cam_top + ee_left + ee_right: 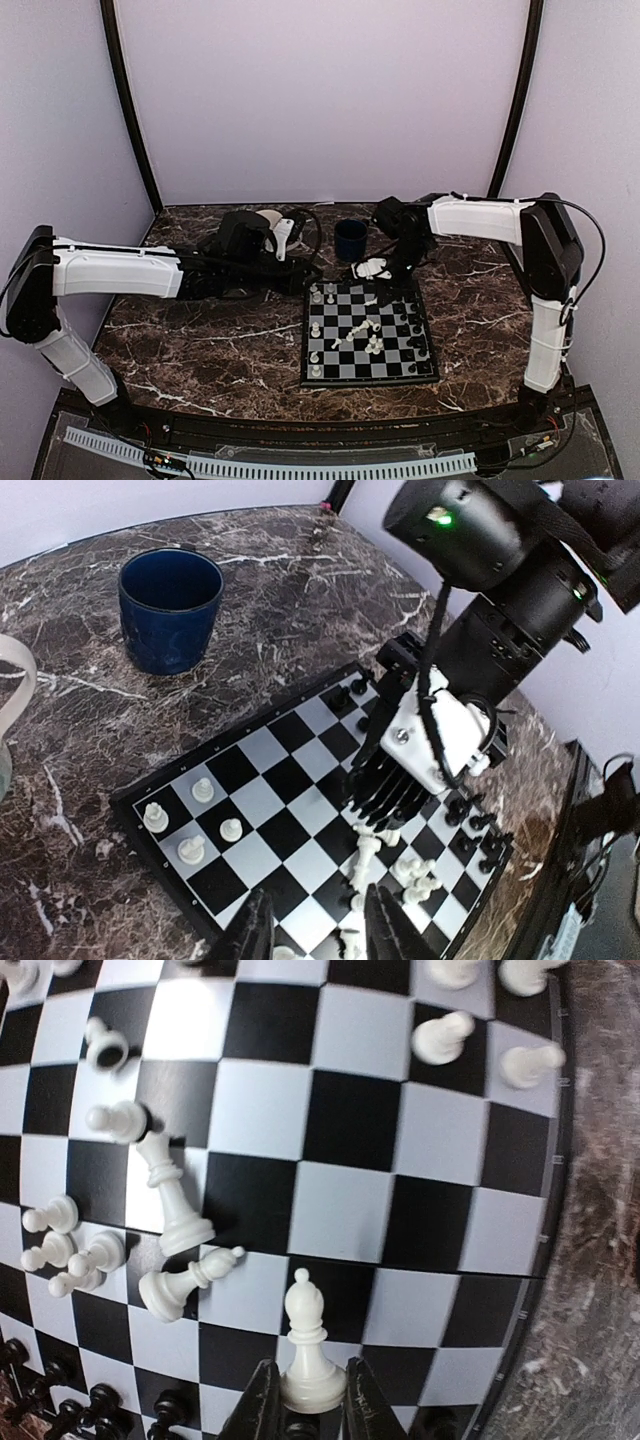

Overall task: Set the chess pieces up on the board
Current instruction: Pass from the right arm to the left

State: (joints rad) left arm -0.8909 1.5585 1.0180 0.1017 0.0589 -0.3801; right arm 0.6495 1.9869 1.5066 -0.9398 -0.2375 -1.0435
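Observation:
The board [305, 362] lies right of centre on the marble table. My right gripper [305, 1395] is low over it, its two fingers pressed against the base of an upright white bishop [305, 1345]. Fallen white pieces [185, 1285] lie just left of the bishop. Black pieces [90, 1400] stand along the board's right edge, and white pawns [440, 1038] stand near its left edge. My left gripper [318, 895] hovers open above the board's left side with nothing between its fingers. In the top view it sits at the board's far left corner [300, 282].
A dark blue mug [350, 238] stands behind the board. A pale cup [268, 218] sits beside the left wrist. Both arms reach over the table's rear half, and the right arm's wrist [445, 735] hangs by the board's far right corner.

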